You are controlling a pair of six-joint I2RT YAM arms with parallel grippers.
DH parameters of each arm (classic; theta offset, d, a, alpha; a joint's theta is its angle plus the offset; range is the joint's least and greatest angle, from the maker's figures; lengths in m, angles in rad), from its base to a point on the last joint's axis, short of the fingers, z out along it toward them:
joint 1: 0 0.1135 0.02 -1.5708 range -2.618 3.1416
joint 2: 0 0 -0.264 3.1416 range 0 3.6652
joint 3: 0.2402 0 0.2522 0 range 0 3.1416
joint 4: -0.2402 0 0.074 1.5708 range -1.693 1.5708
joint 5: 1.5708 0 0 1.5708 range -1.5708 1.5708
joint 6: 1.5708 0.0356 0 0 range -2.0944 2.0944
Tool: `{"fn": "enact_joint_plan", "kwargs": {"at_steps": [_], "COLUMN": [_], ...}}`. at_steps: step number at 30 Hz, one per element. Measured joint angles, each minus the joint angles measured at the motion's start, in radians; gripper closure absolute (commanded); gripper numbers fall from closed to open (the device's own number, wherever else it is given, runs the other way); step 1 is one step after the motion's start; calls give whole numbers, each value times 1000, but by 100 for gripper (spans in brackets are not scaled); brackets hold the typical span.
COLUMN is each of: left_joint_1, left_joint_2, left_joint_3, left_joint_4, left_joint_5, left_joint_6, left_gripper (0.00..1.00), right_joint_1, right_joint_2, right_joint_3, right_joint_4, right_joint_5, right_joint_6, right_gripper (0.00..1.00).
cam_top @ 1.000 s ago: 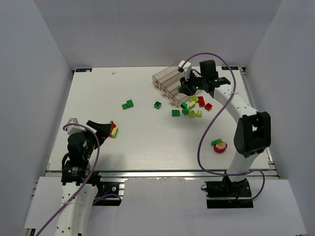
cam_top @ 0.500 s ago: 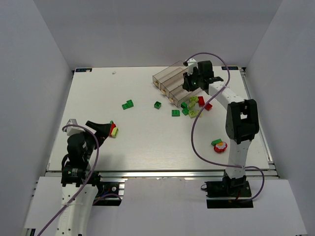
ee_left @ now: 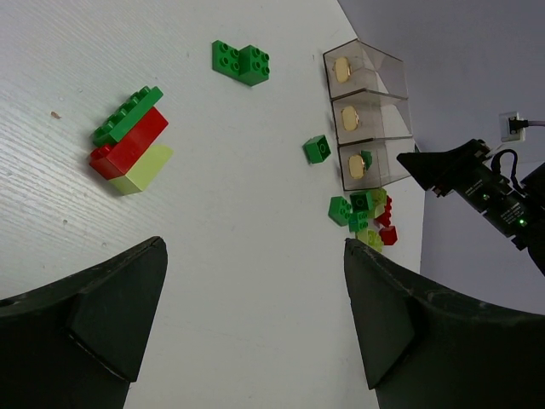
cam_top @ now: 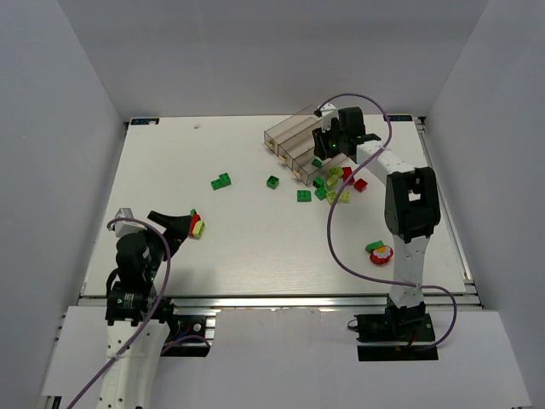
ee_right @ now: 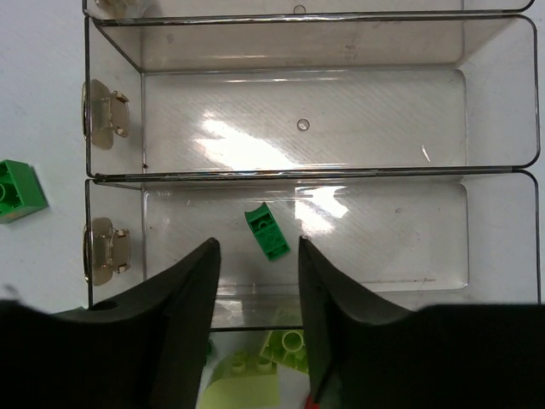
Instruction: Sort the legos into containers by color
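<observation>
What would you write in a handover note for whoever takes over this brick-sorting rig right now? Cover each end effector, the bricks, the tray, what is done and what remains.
Left end effector: open, empty, raised well above the table near a green-red-lime stack.
Right end effector: open above the clear tray, holding nothing.
Done: one green brick lies in the compartment nearest the mixed pile.
Left: the mixed pile beside the tray, the loose green pieces mid-table, the stack, and a piece by the right arm's base.
</observation>
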Motion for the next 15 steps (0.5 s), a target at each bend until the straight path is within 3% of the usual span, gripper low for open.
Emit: {"fn": "enact_joint_plan", "kwargs": {"at_steps": [8,15], "left_joint_1": [0,0], "left_joint_2": [43,225], "left_joint_3": [0,33], "left_joint_4": [11,-18], "left_joint_5": [0,-23], "left_joint_6": [10,60], "left_gripper": [8,18], "right_joint_1": [-5,-39], "right_joint_2": [0,-87], "right_joint_3": [6,8], "right_joint_4": [-15,-201], "right_joint_5": [-36,-333], "right_joint_6": [-41,-270], "right_gripper": [40,11]}}
